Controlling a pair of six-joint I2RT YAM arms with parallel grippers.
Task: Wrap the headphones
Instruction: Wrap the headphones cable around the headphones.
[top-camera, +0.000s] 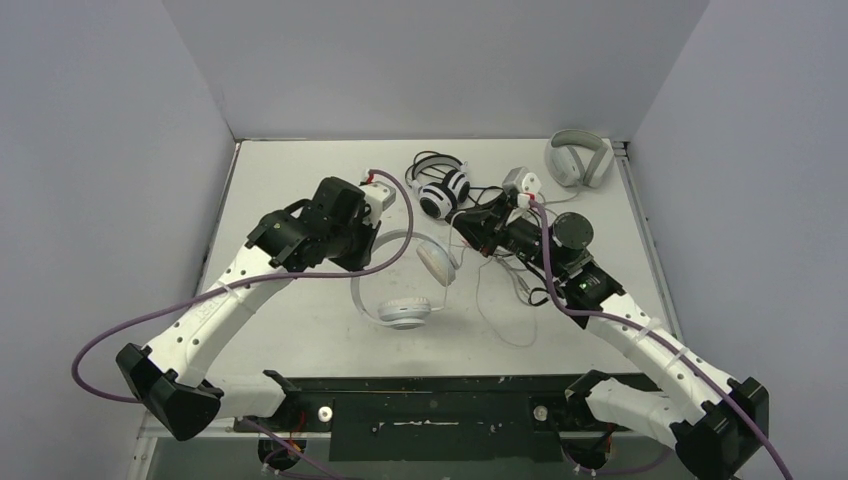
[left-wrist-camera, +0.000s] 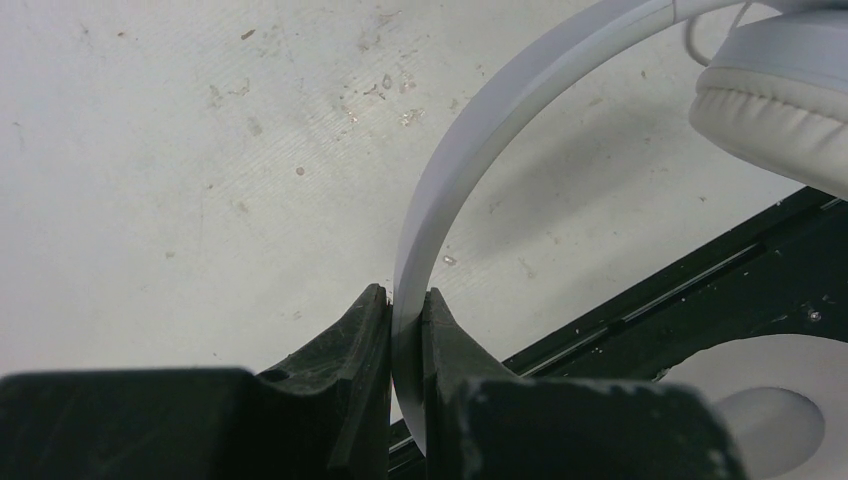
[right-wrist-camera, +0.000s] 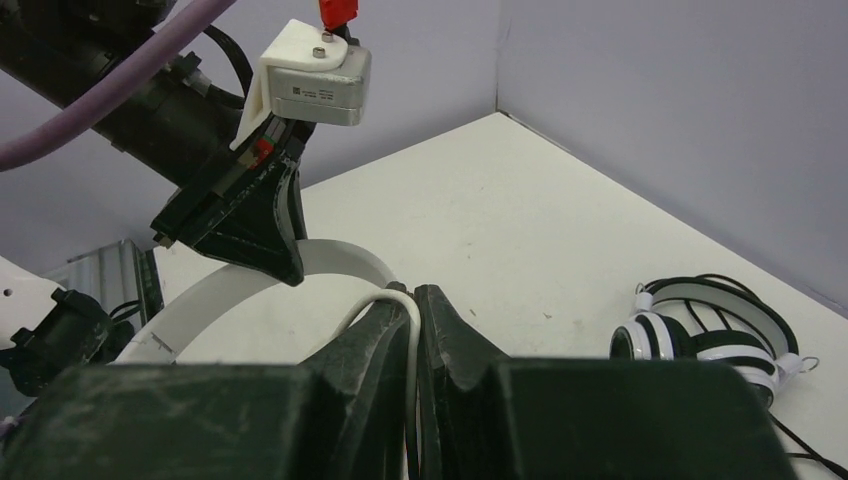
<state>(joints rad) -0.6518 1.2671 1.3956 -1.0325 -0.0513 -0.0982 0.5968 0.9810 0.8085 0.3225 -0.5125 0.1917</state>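
Left hand (left-wrist-camera: 405, 300): fingers pressed onto the band (left-wrist-camera: 450, 170) of the white headphones (top-camera: 405, 312), pinching it edge-on near mid-arc. The set is held tilted, and the lower ear cup (left-wrist-camera: 770, 110) hangs well above the table (top-camera: 300, 180), near its centre. Right hand (right-wrist-camera: 412, 293): fingers closed on the thin white cable (right-wrist-camera: 413, 350), which loops over the fingertips just beside the band. The rest of the cable trails loose on the table by the right arm.

Judgement: the step in hand is winding the cable round the band.

To do it well:
- Keep the left pinch firm and fixed, so the band serves as a steady spool.
- Carry the cable round the band with light tension, so the turns neither slip off nor drag the band out of the grip.
- Lay the turns side by side on the bare arc, clear of the left fingers.
- Let slack feed from the table without snagging.

The black-and-white headset (top-camera: 443, 190) lies at the back, its cable not yet wrapped. The grey pair (top-camera: 578, 158) sits in the far right corner, well apart.
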